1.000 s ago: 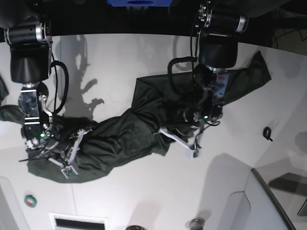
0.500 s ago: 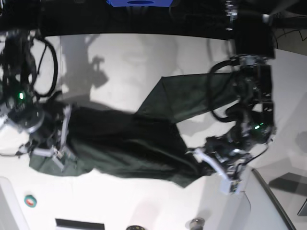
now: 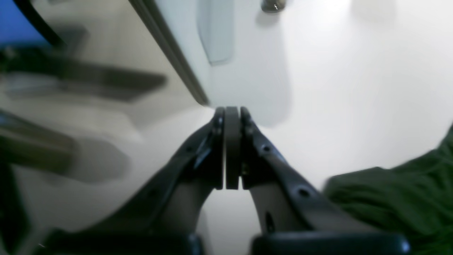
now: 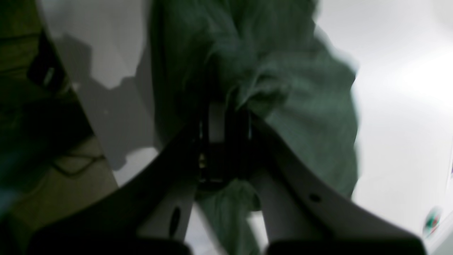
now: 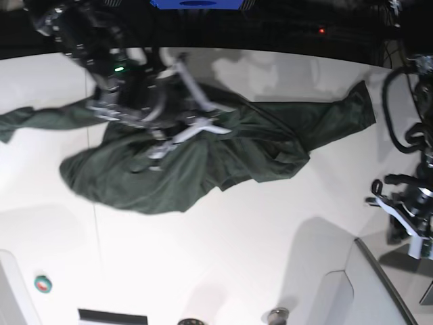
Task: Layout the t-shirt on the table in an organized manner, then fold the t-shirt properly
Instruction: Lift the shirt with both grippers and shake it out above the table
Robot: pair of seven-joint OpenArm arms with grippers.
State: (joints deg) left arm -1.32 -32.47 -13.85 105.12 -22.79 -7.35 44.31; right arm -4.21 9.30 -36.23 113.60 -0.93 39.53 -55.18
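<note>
Right gripper [image 4: 224,117] pinching a bunched fold of the t-shirt [image 5: 223,152]; left gripper [image 3: 228,117] pressed together on nothing, at the table's [image 5: 223,250] right edge. Shirt crumpled across the far half of the white tabletop; dark room beyond.

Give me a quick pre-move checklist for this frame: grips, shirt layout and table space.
1. Right gripper pinching the t-shirt: ok, green cloth bunches between its fingers.
2. Left gripper holding cloth: not ok, jaws shut on nothing, with the shirt off to one side.
3. Shirt laid flat: not ok, crumpled and folded over itself.
4. Shirt fully on the table: cannot tell, one end reaches the picture's edge.
5. Bare table in front of the shirt: ok.
</note>
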